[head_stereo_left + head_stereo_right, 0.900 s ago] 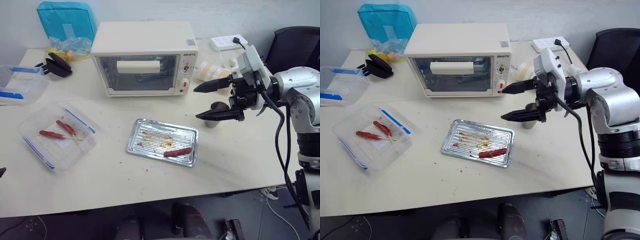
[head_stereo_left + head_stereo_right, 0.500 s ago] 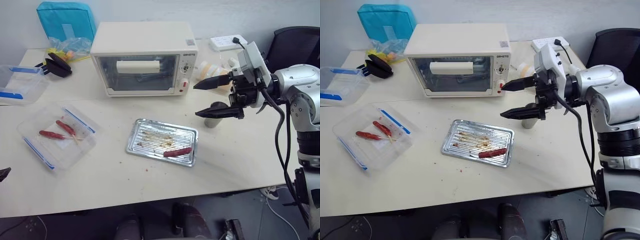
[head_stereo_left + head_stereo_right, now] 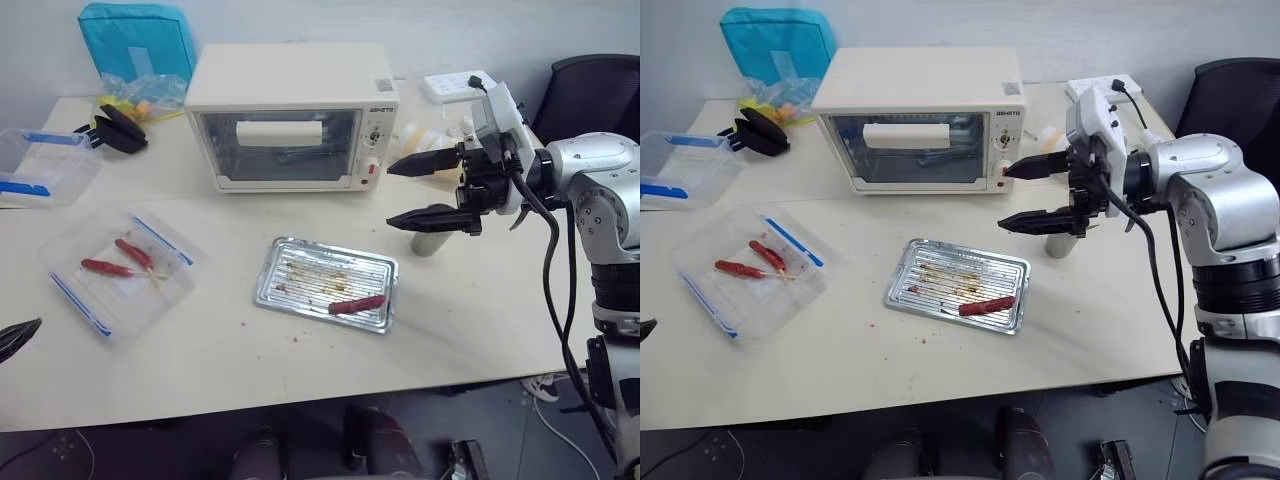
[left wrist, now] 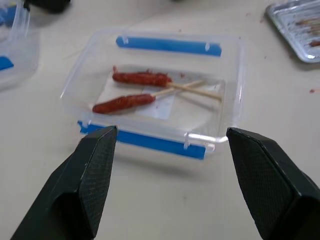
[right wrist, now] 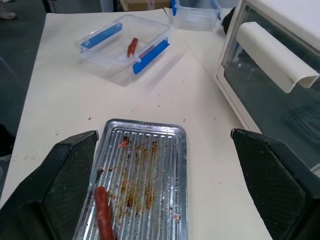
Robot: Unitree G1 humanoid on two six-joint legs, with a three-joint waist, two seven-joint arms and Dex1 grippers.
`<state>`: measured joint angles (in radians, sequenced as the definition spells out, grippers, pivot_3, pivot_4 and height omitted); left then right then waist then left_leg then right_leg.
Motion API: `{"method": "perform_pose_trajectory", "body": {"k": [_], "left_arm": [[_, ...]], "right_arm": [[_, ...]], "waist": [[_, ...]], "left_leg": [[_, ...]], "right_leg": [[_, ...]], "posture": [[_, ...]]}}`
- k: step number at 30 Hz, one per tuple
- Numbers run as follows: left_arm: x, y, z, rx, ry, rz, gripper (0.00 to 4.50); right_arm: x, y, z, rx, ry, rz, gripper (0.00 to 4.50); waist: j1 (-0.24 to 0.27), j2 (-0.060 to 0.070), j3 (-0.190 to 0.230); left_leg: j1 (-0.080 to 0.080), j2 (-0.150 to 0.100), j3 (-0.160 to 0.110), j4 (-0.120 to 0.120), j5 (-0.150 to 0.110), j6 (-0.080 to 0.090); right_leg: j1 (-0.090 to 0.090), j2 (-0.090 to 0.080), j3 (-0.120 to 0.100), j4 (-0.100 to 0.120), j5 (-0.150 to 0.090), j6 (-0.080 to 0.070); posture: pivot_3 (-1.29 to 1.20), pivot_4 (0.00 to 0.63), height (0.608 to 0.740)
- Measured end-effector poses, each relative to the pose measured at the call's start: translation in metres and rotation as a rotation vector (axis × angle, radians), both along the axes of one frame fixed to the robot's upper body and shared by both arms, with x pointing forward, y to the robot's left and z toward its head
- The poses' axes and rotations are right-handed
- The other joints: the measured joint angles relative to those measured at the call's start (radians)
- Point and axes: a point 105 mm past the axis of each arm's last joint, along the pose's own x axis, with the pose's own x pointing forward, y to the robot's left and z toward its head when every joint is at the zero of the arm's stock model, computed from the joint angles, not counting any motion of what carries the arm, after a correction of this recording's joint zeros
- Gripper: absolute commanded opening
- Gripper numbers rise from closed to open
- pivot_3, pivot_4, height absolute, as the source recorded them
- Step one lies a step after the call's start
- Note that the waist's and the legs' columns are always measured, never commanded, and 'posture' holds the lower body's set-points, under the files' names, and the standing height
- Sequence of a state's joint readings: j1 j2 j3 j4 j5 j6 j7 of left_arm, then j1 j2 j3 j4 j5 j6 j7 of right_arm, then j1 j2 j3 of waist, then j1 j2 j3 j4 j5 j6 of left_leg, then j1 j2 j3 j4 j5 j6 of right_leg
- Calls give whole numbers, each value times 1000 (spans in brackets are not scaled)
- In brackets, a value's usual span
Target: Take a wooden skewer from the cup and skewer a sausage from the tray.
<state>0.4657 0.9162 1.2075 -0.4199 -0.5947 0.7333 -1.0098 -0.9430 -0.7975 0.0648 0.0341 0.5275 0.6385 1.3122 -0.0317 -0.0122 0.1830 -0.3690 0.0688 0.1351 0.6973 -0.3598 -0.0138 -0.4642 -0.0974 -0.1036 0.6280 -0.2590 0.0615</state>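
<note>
The task looks to be at its very start. The right end effector [image 3: 428, 190] hangs above the worktop [image 3: 480, 310] with its two black fingers spread wide and nothing between them, pointing across toward the toaster oven [image 3: 292, 115]. The steel cup [image 3: 427, 240] stands just below and behind its lower finger, partly hidden, so whether a wooden skewer sticks out of it cannot be made out; none has been drawn yet. The left end effector [image 4: 167, 165] is also wide open and empty, low at the near left edge of the worktop, facing a clear plastic box with blue clips [image 4: 160, 97] that holds two sausages already on sticks.

The one loose sausage [image 3: 356, 304] lies untouched in the silver tray [image 3: 300, 262], near the tray's front right corner, among brown smears. The tray sits in front of the oven, left of the cup.

Everything remains to be done: reaching the cup, pulling a skewer, carrying it to the tray and pushing it through the sausage.
</note>
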Motion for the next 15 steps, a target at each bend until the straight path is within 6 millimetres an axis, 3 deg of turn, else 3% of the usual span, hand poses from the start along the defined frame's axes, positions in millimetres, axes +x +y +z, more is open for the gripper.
{"method": "perform_pose_trajectory", "body": {"k": [10, 15], "left_arm": [[26, -18, 11, -23, -35, -110, 3708], [55, -97, 36, -121, -109, -489, 3708]], "right_arm": [[0, -16, -2, 4, -13, -93, 4412], [1, -62, 6, 30, -32, -301, 4412]], "waist": [[-1, 0, 0], [31, 0, 0]], "left_leg": [[0, 0, 2, 0, 1, -1], [0, -2, 5, 1, 2, 0]], "right_leg": [[0, 1, 0, 0, 0, 0], [2, -2, 0, 0, 1, 2]], "posture": [[0, 150, 740], [0, 150, 740]]}}
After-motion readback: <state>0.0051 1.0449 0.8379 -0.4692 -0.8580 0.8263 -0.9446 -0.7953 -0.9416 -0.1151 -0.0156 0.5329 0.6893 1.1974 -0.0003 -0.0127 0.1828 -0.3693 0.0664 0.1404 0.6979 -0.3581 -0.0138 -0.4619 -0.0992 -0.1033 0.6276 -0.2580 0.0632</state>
